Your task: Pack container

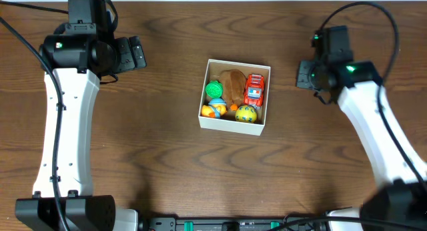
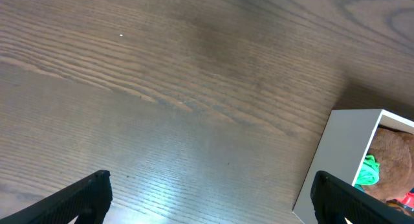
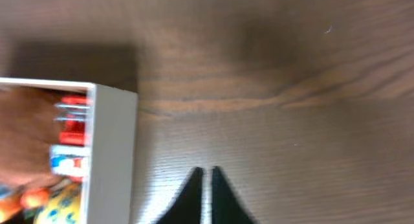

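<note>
The container point(image 1: 230, 125) is a square white box in the middle of the table. It holds a brown plush toy point(image 1: 233, 85), a red toy truck point(image 1: 254, 90), a green toy point(image 1: 213, 90), a yellow ball point(image 1: 246, 114) and a small orange and blue toy point(image 1: 215, 109). My left gripper point(image 2: 208, 188) is open and empty above bare wood, left of the container point(image 2: 336, 153). My right gripper point(image 3: 207, 175) is shut and empty above bare wood, right of the container point(image 3: 113, 153).
The table point(image 1: 160, 157) is dark brown wood. My left arm point(image 1: 67, 117) stands along the left side and my right arm point(image 1: 377, 124) along the right side. Black cables run near both arms.
</note>
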`<action>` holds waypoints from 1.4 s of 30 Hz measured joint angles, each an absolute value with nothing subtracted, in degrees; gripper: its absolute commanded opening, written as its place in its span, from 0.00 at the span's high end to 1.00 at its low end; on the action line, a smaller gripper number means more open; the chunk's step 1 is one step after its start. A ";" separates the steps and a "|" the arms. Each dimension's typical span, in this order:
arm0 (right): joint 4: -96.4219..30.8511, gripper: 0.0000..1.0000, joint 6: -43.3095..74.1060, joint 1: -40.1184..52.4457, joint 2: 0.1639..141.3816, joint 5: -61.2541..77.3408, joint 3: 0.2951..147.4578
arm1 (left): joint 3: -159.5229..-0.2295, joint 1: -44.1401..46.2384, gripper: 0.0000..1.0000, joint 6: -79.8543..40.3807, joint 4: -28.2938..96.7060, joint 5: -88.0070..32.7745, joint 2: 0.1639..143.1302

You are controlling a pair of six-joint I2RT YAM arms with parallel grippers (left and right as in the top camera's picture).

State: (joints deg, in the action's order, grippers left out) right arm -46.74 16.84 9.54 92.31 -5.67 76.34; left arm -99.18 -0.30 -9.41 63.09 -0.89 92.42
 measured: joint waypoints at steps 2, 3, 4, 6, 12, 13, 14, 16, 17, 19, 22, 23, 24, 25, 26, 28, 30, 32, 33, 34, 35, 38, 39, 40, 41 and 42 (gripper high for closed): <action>-44.95 0.99 17.17 9.54 96.55 -4.45 76.34 | -99.18 -0.30 0.02 -9.39 63.09 -0.89 92.47; -44.01 0.99 17.23 9.56 98.52 -3.70 76.34 | -99.18 -0.30 0.02 -9.39 63.09 -0.89 92.47; -43.09 0.99 17.37 9.56 100.33 -2.85 76.34 | -99.18 -0.30 0.02 -9.41 63.09 -0.89 92.49; -40.91 0.99 17.39 9.56 103.46 -0.82 76.31 | -99.18 -0.30 0.02 -9.39 63.09 -0.89 92.49; -32.88 0.98 17.12 9.63 108.01 6.92 76.31 | -99.18 -0.30 0.02 -9.41 63.09 -0.89 92.49; -31.64 0.98 16.93 9.63 108.31 8.45 76.31 | -99.18 -0.30 0.02 -9.39 63.11 -0.89 92.49; -30.48 0.98 16.78 9.63 108.49 9.91 76.31 | -99.18 -0.30 0.02 -9.39 63.11 -0.89 92.49; -28.51 0.98 16.32 9.63 108.73 12.62 76.31 | -99.18 -0.30 0.02 -9.39 63.11 -0.89 92.49; -27.53 0.97 15.90 9.63 108.79 14.22 76.31 | -99.18 -0.30 0.02 -9.41 63.11 -0.89 92.49; -25.91 0.95 15.14 9.65 108.84 17.39 76.31 | -99.18 -0.30 0.02 -9.39 63.11 -0.89 92.49; -24.58 0.94 14.24 9.85 108.88 20.49 76.31 | -99.18 -0.30 0.02 -9.39 63.11 -0.89 92.49; -24.29 0.94 13.91 10.00 108.90 21.50 76.31 | -99.18 -0.30 0.02 -9.41 63.09 -0.89 92.49; -24.16 0.94 13.54 10.20 108.92 22.65 76.31 | -99.20 -0.30 0.02 -9.39 63.11 -0.89 92.49; -24.16 0.94 13.26 10.33 108.92 23.24 76.31 | -99.18 -0.30 0.02 -9.39 63.11 -0.89 92.49; -24.16 0.93 12.91 10.46 108.92 23.83 76.31 | -99.18 -0.30 0.02 -9.39 63.11 -0.89 92.49; -24.16 0.92 12.62 10.66 108.92 24.56 76.31 | -99.18 -0.30 0.02 -9.39 63.11 -0.89 92.49; -24.16 0.92 12.29 10.81 108.92 25.10 76.31 | -99.18 -0.30 0.02 -9.41 63.11 -0.89 92.49; -24.16 0.84 12.05 10.87 108.92 25.30 76.31 | -99.18 -0.30 0.02 -9.39 63.11 -0.89 92.49; -24.18 0.75 11.97 10.92 108.92 25.15 76.31 | -99.18 -0.30 0.02 -9.39 63.11 -0.89 92.49; -24.21 0.59 11.90 10.96 108.92 24.62 76.31 | -99.18 -0.30 0.02 -9.39 63.11 -0.86 92.49; -24.18 0.51 11.70 10.96 108.92 23.70 76.31 | -99.18 -0.30 0.02 -9.39 63.09 -0.86 92.49; -24.40 0.35 11.38 10.92 108.92 19.79 76.34 | -99.18 -0.30 0.02 -9.41 63.11 -0.86 92.49; -24.67 0.30 11.64 10.85 108.92 18.31 76.34 | -99.18 -0.30 0.02 -9.39 63.09 -0.86 92.49; -25.39 0.17 11.53 10.70 108.92 16.19 76.40 | -99.18 -0.30 0.02 -9.39 63.11 -0.86 92.49; -26.11 0.09 11.92 10.55 108.90 14.68 76.44 | -99.18 -0.30 0.02 -9.39 63.11 -0.86 92.49; -27.09 0.01 11.70 10.15 108.77 12.16 76.49 | -99.18 -0.30 0.02 -9.41 63.11 -0.89 92.49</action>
